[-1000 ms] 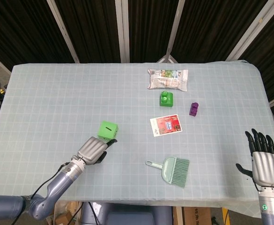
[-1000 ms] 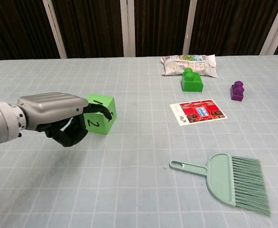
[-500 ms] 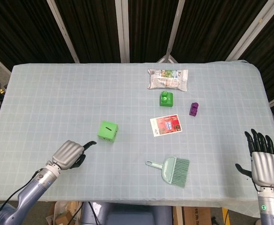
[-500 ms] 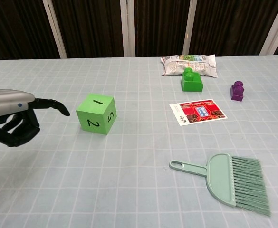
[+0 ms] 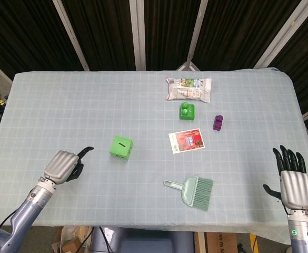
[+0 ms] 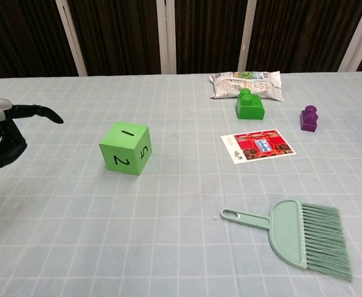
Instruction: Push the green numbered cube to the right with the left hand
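The green numbered cube (image 5: 121,147) stands on the table left of centre; in the chest view the cube (image 6: 125,148) shows the numbers 1, 2 and 5. My left hand (image 5: 64,166) is well to the cube's left and apart from it, holding nothing. Most of its fingers are curled in, and one finger (image 6: 39,113) points toward the cube. The chest view shows only part of that left hand (image 6: 1,133) at the left edge. My right hand (image 5: 293,179) hovers near the table's front right corner with its fingers straight and apart, empty.
A snack packet (image 5: 189,88) lies at the back, with a green toy block (image 5: 187,111) and a purple block (image 5: 218,123) in front of it. A red-and-white card (image 5: 186,140) lies right of the cube. A teal dustpan brush (image 5: 193,191) lies near the front edge.
My left hand has drawn back to the left, from touching the cube to well clear of it. The cube has stayed where it was. The right hand has barely moved.
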{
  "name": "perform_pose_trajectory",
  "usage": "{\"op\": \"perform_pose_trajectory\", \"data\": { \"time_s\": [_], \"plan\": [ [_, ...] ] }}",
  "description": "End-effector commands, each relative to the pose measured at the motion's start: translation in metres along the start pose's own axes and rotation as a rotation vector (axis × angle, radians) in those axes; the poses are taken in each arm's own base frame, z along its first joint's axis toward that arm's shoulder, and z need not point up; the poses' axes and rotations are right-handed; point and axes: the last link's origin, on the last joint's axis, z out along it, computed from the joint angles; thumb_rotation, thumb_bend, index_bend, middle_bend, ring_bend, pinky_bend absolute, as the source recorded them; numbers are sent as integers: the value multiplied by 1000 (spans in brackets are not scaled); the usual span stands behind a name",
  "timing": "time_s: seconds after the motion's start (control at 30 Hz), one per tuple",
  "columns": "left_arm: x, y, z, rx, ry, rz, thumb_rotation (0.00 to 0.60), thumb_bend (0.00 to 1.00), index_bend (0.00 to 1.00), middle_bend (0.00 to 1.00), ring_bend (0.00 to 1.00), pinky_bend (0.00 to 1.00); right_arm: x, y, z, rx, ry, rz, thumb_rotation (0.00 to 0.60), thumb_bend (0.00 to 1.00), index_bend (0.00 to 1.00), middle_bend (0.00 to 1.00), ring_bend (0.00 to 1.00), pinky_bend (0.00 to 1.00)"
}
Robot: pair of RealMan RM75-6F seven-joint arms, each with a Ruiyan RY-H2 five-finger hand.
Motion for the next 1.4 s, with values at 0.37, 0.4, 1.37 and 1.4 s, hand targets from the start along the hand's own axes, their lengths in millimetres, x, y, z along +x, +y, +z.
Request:
{"op": "perform_pose_trajectory", "data": {
  "time_s": [0.37, 0.4, 1.37, 1.4],
  "plan": [
    [-16, 4, 27, 71, -37, -23, 600, 771, 93, 830, 698, 727, -2, -1, 1, -2, -6, -5, 600, 72, 82, 0, 0, 0],
    [-17, 4, 29, 74, -44, -27, 600, 771, 93, 830, 698, 726, -2, -1, 1, -1, -6, -5, 600, 72, 82, 0, 0, 0],
    [-43, 38, 48, 2, -109, -39, 600, 771, 87, 830, 698, 727, 1, 2, 0, -11, 3, 2, 600, 72, 82, 0, 0, 0],
    [-44, 39, 48, -2, -107, -41, 600, 771, 87, 830, 698, 726, 1, 2, 0, -11, 2, 2, 600, 72, 81, 0, 0, 0]
  ]
}}
